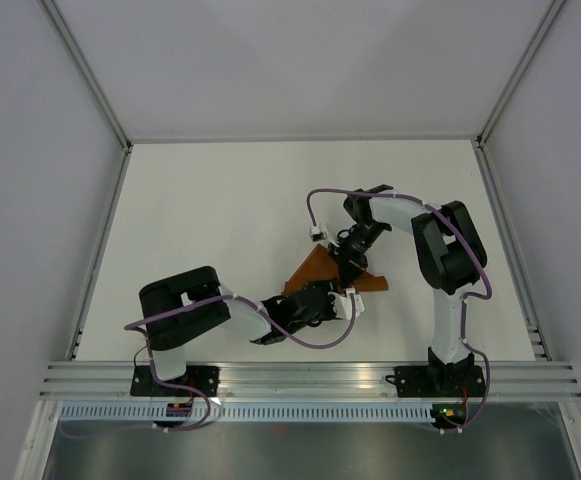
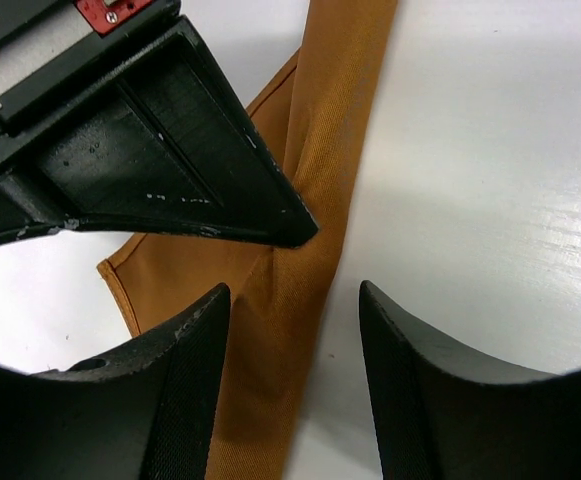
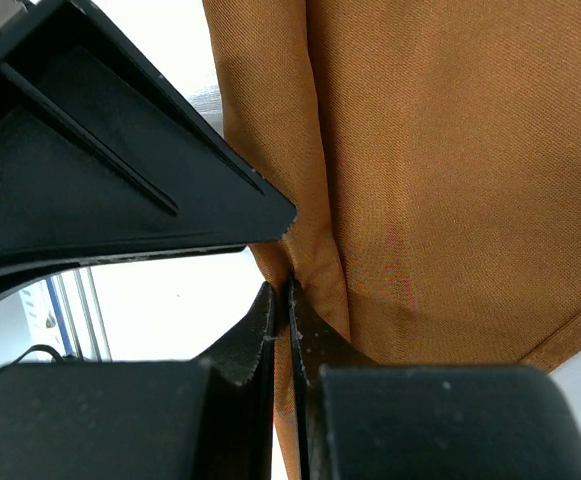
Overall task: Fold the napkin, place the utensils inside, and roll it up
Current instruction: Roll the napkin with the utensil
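Observation:
The rust-orange napkin (image 1: 315, 270) lies folded into a rough triangle at the table's middle front, partly under both grippers. In the left wrist view a narrow folded band of the napkin (image 2: 320, 150) runs between the jaws of my left gripper (image 2: 292, 290), which stands open around it; its left finger hangs over the cloth. My right gripper (image 3: 288, 285) is shut on a pinched fold of the napkin (image 3: 450, 180). From above, the left gripper (image 1: 320, 298) and right gripper (image 1: 348, 268) sit close together over the cloth. The utensils are out of view.
The right gripper's black body (image 2: 150, 150) fills the upper left of the left wrist view, its tip gripping the band. The white table (image 1: 220, 220) is bounded by grey walls and a metal rail (image 1: 310, 378) at the near edge.

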Available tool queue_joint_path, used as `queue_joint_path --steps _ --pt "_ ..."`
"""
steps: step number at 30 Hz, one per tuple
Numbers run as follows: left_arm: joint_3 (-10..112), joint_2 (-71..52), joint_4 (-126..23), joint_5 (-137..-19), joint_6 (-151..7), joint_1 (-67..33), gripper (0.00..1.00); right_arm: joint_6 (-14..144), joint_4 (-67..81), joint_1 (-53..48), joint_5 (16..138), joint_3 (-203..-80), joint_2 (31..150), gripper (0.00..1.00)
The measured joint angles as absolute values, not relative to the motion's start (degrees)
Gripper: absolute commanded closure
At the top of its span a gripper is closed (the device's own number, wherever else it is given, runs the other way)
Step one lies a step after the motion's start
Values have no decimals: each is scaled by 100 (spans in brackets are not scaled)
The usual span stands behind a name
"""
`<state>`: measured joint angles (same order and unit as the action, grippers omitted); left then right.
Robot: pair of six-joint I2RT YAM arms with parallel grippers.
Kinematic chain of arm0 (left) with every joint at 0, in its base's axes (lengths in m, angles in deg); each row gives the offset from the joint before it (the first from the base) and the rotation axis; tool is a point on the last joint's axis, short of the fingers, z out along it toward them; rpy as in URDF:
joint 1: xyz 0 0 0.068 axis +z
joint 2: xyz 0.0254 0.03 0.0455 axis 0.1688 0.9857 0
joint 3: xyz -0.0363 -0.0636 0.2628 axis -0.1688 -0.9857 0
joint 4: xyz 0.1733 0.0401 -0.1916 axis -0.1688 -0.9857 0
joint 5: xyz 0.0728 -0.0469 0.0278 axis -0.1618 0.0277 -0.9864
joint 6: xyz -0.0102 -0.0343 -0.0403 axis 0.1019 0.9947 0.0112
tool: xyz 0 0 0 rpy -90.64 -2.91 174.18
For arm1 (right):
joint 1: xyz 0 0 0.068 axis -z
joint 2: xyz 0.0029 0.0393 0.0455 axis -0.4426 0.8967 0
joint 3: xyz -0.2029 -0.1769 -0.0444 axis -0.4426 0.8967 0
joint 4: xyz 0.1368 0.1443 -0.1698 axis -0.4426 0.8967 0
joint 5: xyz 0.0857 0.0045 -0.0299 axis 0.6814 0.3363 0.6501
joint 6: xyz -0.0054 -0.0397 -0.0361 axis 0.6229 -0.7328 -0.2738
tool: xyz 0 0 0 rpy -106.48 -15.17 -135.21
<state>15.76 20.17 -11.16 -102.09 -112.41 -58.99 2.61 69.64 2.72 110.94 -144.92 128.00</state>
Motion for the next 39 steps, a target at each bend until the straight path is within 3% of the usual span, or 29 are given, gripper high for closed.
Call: queue_joint_path --steps 4,10,19,22,26,29,39 --pt "1725 2021 -1352 -10021 -11274 -5799 42 261 6995 281 11114 -14514 12829 98" --pt "1991 2023 -1872 -9512 -11268 -5534 53 257 7025 289 11132 -14538 12853 98" --pt "2289 2080 -2403 -9066 -11239 -5425 88 239 7080 331 11118 -14543 12864 96" --pt "2350 2085 -2495 -8889 -11189 -5366 96 239 7100 359 11112 -14543 12864 86" --pt "2453 2091 -2641 -8495 -11032 -5222 98 274 7150 425 11158 -14503 12811 63" --pt "2647 2165 -2812 -8076 -10859 -5058 98 292 7169 506 11162 -14392 12647 56" --pt "3052 2351 -3262 -6321 -10186 -4411 98 875 5858 1303 10874 -13756 11419 53"
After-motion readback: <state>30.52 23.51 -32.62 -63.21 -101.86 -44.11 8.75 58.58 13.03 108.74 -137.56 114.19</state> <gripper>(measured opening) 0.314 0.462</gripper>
